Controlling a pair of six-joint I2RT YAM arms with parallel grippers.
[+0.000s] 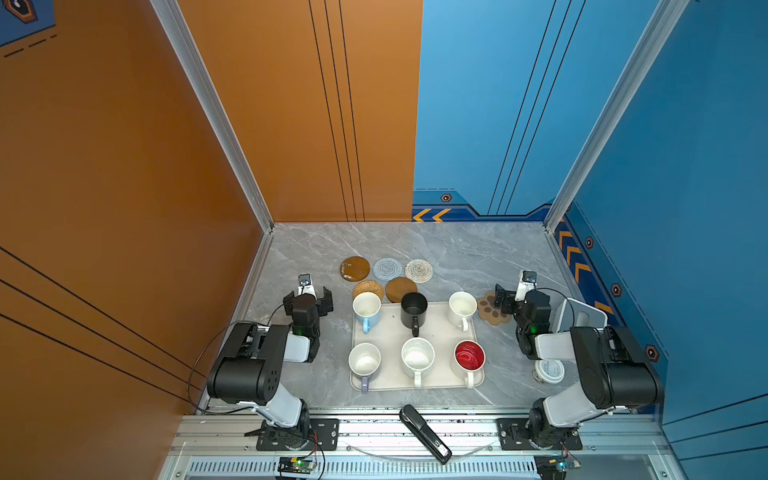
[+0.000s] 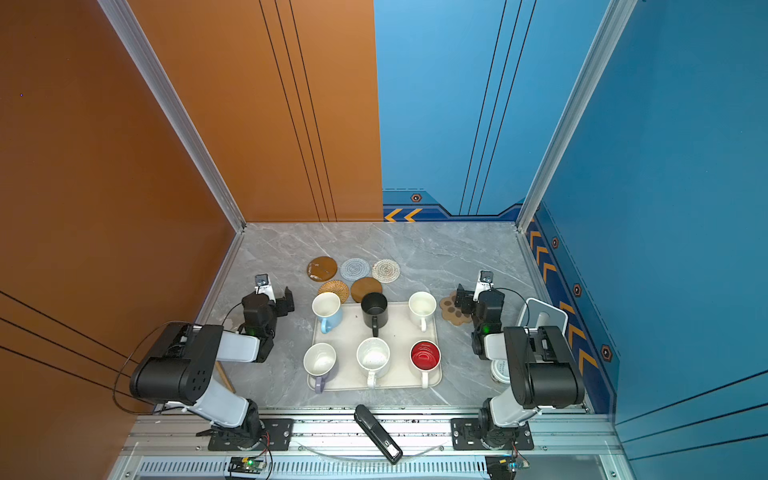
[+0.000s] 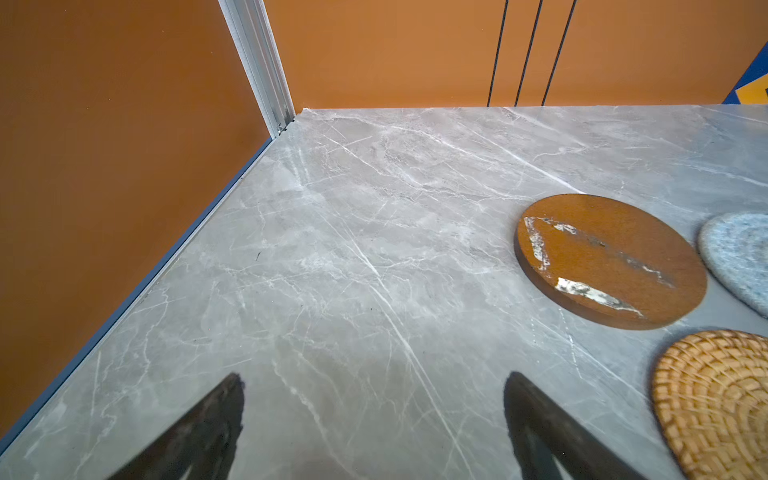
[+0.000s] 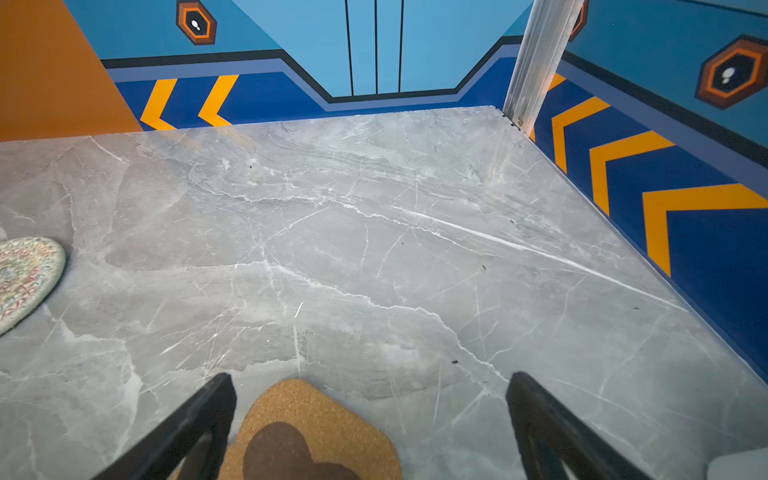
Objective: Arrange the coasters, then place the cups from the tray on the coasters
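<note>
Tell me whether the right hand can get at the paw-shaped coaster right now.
Probably yes: the right hand is open just over the paw-shaped coaster, which lies bare on the table beside the tray, nothing between them.

Six cups (image 1: 417, 359) stand on the tray (image 1: 390, 328), coasters (image 1: 387, 269) behind.

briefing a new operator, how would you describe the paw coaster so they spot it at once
Find the cream tray mid-table. Just off its far right corner, beside the white mug there, lies the paw coaster, by the right end effector. Unlike the round coasters grouped behind the tray, it is cork-brown, paw-shaped, with dark pads.
</note>
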